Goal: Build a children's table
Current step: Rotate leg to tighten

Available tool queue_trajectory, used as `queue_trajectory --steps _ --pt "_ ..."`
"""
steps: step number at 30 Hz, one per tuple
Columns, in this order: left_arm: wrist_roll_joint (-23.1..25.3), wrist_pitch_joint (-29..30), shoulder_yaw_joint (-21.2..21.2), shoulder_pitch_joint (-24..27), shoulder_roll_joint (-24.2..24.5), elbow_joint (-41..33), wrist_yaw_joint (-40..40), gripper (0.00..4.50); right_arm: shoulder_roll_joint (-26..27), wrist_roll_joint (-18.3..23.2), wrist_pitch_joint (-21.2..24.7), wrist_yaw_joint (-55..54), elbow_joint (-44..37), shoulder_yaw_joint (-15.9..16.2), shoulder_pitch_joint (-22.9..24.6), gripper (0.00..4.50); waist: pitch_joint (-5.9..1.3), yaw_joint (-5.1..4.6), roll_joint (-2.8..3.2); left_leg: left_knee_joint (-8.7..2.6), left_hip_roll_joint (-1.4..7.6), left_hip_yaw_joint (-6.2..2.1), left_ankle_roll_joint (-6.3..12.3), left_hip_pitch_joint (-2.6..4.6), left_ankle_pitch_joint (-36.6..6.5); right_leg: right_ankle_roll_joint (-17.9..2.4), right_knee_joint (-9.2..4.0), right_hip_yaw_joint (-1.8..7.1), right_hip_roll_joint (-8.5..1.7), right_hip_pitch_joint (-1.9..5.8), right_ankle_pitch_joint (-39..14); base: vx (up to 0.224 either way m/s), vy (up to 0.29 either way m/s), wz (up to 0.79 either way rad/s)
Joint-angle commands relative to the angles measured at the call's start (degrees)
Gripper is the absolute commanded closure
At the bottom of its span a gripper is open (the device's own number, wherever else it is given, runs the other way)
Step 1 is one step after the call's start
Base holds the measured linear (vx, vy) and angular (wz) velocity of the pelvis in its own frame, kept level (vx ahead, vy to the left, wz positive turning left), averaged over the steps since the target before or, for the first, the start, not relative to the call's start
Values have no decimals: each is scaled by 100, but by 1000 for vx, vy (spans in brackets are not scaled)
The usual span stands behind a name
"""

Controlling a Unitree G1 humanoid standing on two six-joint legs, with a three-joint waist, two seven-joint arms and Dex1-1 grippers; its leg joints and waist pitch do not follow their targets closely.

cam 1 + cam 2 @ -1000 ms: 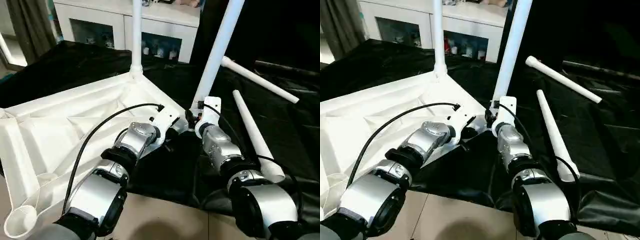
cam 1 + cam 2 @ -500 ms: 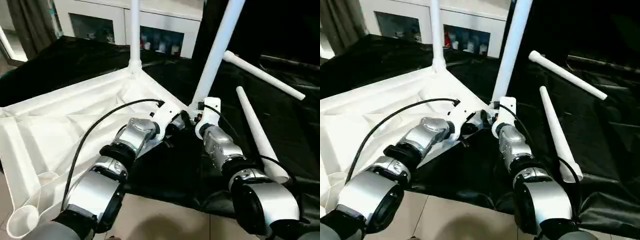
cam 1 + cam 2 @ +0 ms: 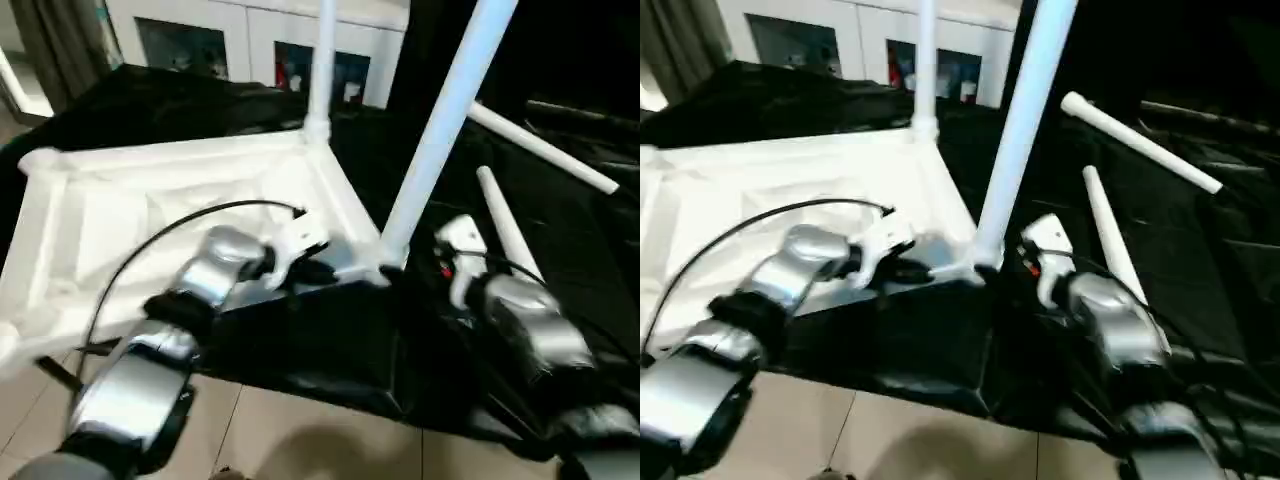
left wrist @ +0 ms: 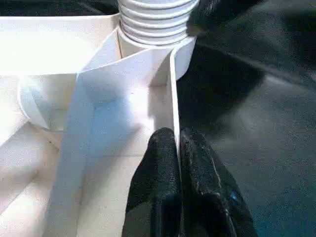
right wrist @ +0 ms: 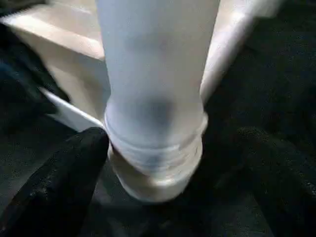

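Right tool has spread its fingers off the near leg; tabletop has swung.
Left tool, pinched on the tabletop rim, should steady it beside that leg's socket.

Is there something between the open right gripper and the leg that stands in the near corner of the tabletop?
Nothing visible stands in the way. The right gripper is open, one finger on each side of the near leg, with only free space between. The left gripper pinches the tabletop's rim just beside that corner.
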Motion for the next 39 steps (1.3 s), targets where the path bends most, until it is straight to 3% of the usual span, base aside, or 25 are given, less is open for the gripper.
queue_trajectory --steps 1,4,7,11,16,27,30,32,33,34,35,37,39 --pt "-137 -140 -150 180 -26 -71 -456 450 -103 146 128 288 -359 85 58 6 -305 37 -41 -298 232 -32 652 78 -712 -1604 -310 241 -313 302 50 0 0 0" --pt "-189 -89 -133 276 82 -280 -660 450 -190 117 161 485 -560 163 134 6 -304 44 -47 -306 227 -32 455 92 -867 -1515 -326 253 -331 283 -230 0 0 0" --pt "-176 -68 -158 331 138 -405 -738 450 -208 117 262 601 -693 213 182 6 -309 41 -50 -306 210 -35 403 80 -815 -1485 -314 257 -323 286 -166 0 0 0" --pt "-181 -33 -155 364 168 -494 -737 450 -187 -47 210 573 -615 353 151 6 -329 35 -71 -283 189 -37 441 59 -626 -1485 -277 252 -322 309 98 0 0 0" --pt "-136 -23 -124 321 162 -464 -697 450 -92 -263 10 423 -357 436 23 50 -343 36 -67 -259 179 -34 504 59 -473 -1527 -248 248 -319 314 270 0 0 0" --pt "-125 53 -114 349 197 -530 -692 450 52 -230 -23 337 -98 385 -46 134 -359 35 -56 -233 175 -33 543 63 -421 -1625 -214 243 -311 328 428 0 0 0" --pt "-118 170 -59 373 181 -507 -525 450 223 -193 42 23 96 227 -8 157 -355 29 -44 -236 178 -33 497 67 -501 -1621 -223 247 -315 318 315 0 0 0" --pt "-42 482 142 292 -65 -273 405 450 673 -260 123 -1222 556 -104 -65 167 -346 -2 -35 -253 186 -46 388 64 -611 -1615 -235 248 -324 307 155 0 0 0" --pt "-35 512 154 285 -87 -256 477 450 703 -264 126 -1305 585 -123 -70 169 -341 -23 -32 -263 187 -47 326 67 -664 -1605 -242 249 -325 296 59 0 0 0" --pt "8 696 226 238 -213 -158 908 450 879 -291 144 -1799 758 -237 -102 171 -327 -58 -40 -277 173 -55 119 84 -905 -1531 -292 251 -321 282 -399 0 0 0" --pt "19 745 245 225 -246 -133 1020 450 925 -297 150 -1927 802 -266 -111 172 -322 -55 -8 -273 171 -54 76 95 -955 -1493 -305 256 -326 274 -514 0 0 0" --pt "36 1079 461 89 -707 137 2179 450 1431 -326 118 -3152 1301 -495 -339 173 -293 -88 12 -307 180 -50 -70 122 -1274 -1395 -372 273 -324 232 -954 0 0 0" --pt "44 1095 483 71 -797 175 2365 450 1534 -312 124 -3379 1403 -546 -398 173 -302 -73 -9 -313 157 -73 -137 114 -1408 -1202 -419 268 -336 255 -1409 0 0 0"
